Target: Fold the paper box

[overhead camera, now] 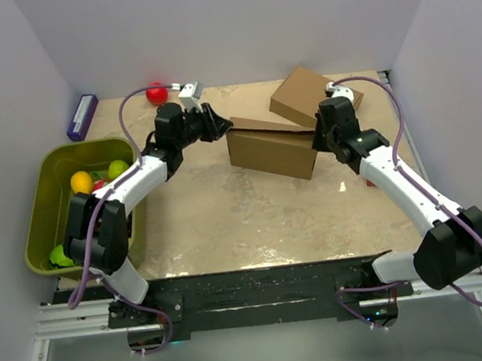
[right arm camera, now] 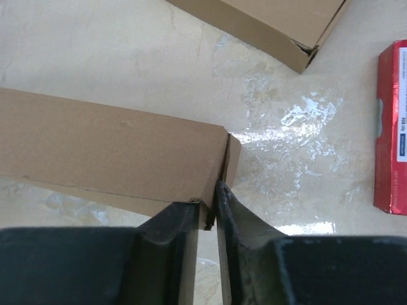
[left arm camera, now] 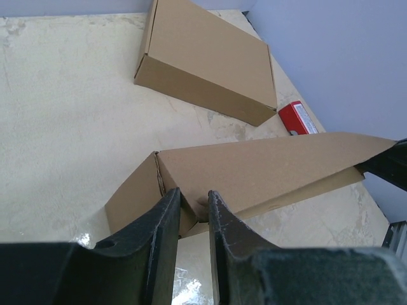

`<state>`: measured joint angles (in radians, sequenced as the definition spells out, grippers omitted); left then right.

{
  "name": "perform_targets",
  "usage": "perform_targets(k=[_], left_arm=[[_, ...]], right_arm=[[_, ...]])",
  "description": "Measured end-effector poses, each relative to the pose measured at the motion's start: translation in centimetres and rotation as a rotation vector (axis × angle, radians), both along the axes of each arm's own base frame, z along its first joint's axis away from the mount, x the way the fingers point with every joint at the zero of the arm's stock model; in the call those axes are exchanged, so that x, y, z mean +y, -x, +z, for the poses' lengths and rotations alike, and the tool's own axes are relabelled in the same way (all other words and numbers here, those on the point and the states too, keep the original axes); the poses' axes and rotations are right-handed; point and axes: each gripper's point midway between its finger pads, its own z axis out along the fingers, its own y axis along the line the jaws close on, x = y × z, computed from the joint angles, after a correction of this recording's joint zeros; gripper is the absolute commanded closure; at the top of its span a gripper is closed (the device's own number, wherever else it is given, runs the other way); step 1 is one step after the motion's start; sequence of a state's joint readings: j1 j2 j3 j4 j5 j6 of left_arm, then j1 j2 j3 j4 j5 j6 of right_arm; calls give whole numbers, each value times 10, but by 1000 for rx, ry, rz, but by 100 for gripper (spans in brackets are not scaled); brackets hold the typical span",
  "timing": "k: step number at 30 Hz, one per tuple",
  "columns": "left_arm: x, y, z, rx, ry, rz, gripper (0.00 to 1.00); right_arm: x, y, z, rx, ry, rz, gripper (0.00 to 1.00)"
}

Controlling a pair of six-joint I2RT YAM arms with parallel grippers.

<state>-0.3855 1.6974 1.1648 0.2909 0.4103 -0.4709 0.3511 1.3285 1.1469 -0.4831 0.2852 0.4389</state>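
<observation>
- Box [overhead camera: 271, 149] sits on the tabletop [overhead camera: 228, 221], formed into a shallow carton, lid edge slightly raised.
- Left tool [left arm camera: 194, 194] at the box's left end: narrow, pinching the end wall.
- Right tool [right arm camera: 205, 197] at the box's right end: narrow, corner edge between its fingers; cannot tell if it clamps.
- Second carton [overhead camera: 305, 93] close behind the box.
- Red pack [right arm camera: 391, 127] beyond the box's right end, apart.

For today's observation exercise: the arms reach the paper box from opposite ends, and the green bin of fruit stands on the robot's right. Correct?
No: the green bin of fruit stands on the robot's left, as the top external view shows. The rest holds: the paper box is reached from opposite ends.
</observation>
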Motion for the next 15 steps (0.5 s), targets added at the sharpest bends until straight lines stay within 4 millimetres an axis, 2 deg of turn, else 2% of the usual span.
perform_targets(k=[3, 5, 6, 9, 12, 15], left_arm=[[1, 0, 1, 6, -8, 6, 73], [2, -1, 1, 10, -16, 9, 73], [2, -1, 1, 13, -19, 11, 73], [3, -2, 3, 22, -33, 16, 73], [3, -2, 3, 30, -42, 20, 73], [4, -2, 3, 36, -51, 22, 73]], right_arm=[[6, 1, 3, -1, -25, 14, 40], [10, 9, -3, 42, -30, 41, 34], [12, 11, -4, 51, -36, 46, 27], [14, 26, -6, 115, -36, 84, 19], [15, 41, -9, 180, -30, 113, 16], [11, 50, 0, 200, -55, 130, 14]])
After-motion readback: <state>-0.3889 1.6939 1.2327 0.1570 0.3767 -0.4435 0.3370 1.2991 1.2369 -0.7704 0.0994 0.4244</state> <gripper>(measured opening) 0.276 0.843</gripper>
